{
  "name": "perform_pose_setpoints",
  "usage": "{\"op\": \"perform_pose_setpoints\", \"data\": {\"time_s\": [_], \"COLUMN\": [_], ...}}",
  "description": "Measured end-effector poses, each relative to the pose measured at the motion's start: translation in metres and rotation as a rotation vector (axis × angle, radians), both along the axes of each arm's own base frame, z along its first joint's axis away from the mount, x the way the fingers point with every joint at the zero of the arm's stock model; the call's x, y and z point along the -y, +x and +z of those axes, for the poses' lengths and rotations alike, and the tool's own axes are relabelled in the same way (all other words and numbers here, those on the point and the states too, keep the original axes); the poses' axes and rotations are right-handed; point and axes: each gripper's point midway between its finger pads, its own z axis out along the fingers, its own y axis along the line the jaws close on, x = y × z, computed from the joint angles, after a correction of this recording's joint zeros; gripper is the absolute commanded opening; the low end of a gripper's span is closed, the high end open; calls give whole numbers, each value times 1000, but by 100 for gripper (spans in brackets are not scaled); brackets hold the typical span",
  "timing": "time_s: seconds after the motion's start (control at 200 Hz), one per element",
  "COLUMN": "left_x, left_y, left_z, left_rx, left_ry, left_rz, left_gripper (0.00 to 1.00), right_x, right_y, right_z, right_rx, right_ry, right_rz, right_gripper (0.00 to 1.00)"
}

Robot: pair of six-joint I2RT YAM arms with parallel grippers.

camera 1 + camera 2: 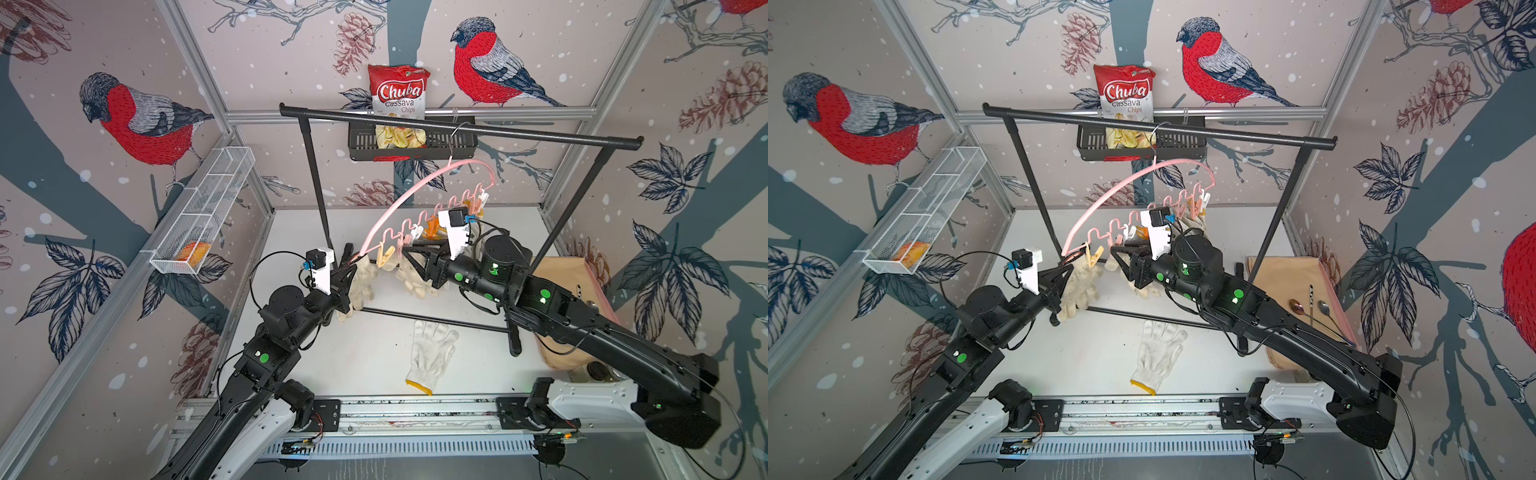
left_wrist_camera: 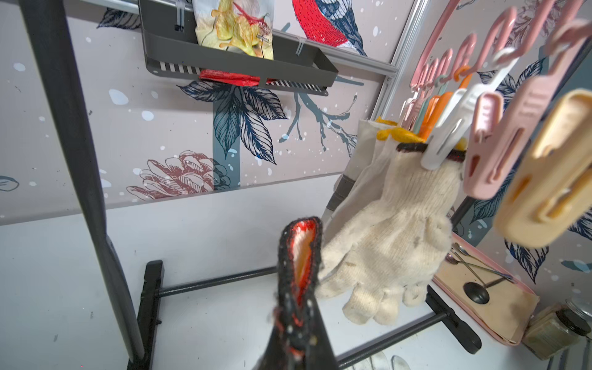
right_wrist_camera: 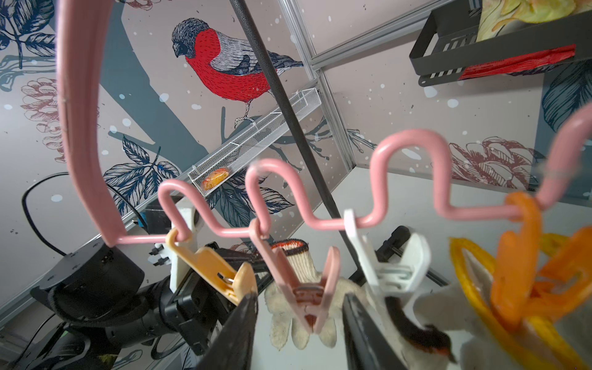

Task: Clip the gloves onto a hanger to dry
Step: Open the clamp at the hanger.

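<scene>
light: bright, even, diffuse | shadows: faint, soft-edged ones are cast on table (image 1: 365,361) | top views: sharp; wide-angle stretch is seen at edges | left wrist: pegs (image 2: 541,166) at lens are blurred; cuff (image 2: 299,256) is rendered sharp | right wrist: hanger (image 3: 80,128) is softened near lens; wall is sharp

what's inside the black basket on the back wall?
A red-and-white chips bag stands in the black basket, top sticking out. Anything lying low behind the slotted front wall is hidden.

Rack upright (image 2: 75,128) and hung gloves (image 2: 400,230) crowd the hanger (image 3: 81,128).
</scene>
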Motion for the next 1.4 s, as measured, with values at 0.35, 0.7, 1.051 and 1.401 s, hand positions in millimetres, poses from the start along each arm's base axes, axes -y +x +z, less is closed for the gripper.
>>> {"op": "perform_pose_setpoints", "data": {"time_s": [0.35,0.7,1.051,1.401], "left_x": [23,35,43,46], "left_y": [-4,-10,-10,-12], "left_z": [41,50,58,62], "left_rx": [57,83,89,99], "left_ry": [-11,3,0,-6], "left_rz": [-131,-214,-254,-277], "left_gripper": [0,0,0,0], "right_x": [-3,-6,-11,-17], "right_y": [3,12,19,26], "right_z": [-5,-9,-6,-6], "right_rx": [-19,-25,-22,-20], "right_ry": [-2,-12,-4,1], "right_rz": [-15,-30,-36,-30], "right_gripper": [46,47,47,47]}}
